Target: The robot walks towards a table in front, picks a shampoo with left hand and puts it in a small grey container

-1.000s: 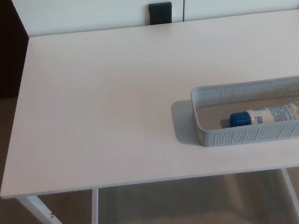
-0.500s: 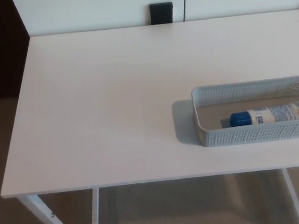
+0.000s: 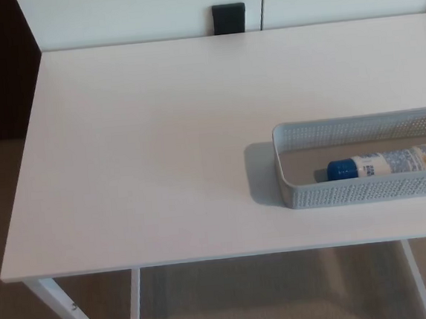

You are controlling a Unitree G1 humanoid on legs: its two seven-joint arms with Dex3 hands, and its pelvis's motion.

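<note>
Shampoo [image 3: 389,163] is lying inside the grey container [image 3: 365,189] on the desk [image 3: 145,150], placing looking done, nothing further needing doing; neither hand is showing, grip state unknowable.

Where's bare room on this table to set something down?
The table is bare from its left edge across to the grey container, and in the strip behind the container. The only crowded spot is the container itself, where the shampoo lies.
</note>
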